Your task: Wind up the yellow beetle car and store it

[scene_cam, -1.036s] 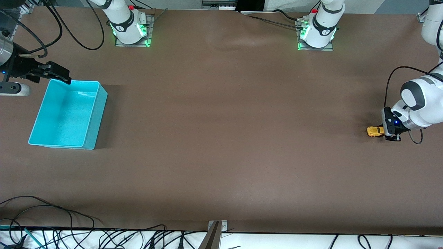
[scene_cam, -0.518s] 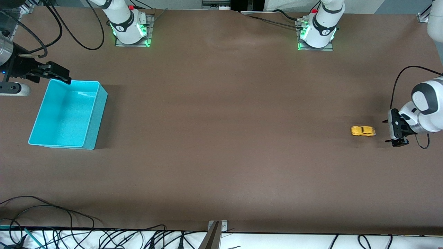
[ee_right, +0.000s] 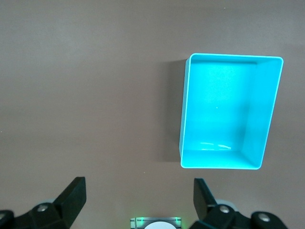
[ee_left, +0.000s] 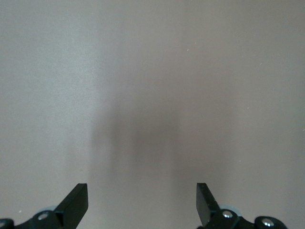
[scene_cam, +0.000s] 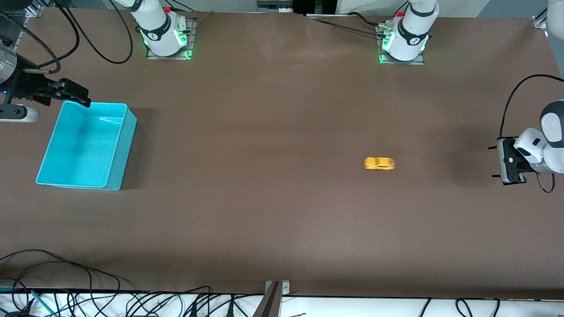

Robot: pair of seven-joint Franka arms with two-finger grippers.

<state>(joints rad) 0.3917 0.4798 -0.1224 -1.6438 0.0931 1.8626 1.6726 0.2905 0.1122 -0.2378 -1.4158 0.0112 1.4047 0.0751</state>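
The yellow beetle car point(scene_cam: 379, 164) is blurred on the brown table, apart from both grippers and from the turquoise bin point(scene_cam: 83, 149). My left gripper point(scene_cam: 493, 162) is open and empty at the left arm's end of the table, well clear of the car. Its wrist view shows only bare table between the open fingers point(ee_left: 76, 202); the car is out of that view. My right gripper point(scene_cam: 77, 94) waits open and empty over the bin's corner nearest its base. The right wrist view shows the empty bin point(ee_right: 224, 109) past the right gripper point(ee_right: 137, 195).
The two arm bases point(scene_cam: 165, 35) point(scene_cam: 403, 39) stand at the table's edge farthest from the front camera. Cables point(scene_cam: 88, 299) lie along the nearest edge. The right arm's base also shows in the right wrist view point(ee_right: 155, 223).
The left gripper let go of the car and drew back toward its end of the table. The car rolled across the table toward the bin's end. The right arm has not moved.
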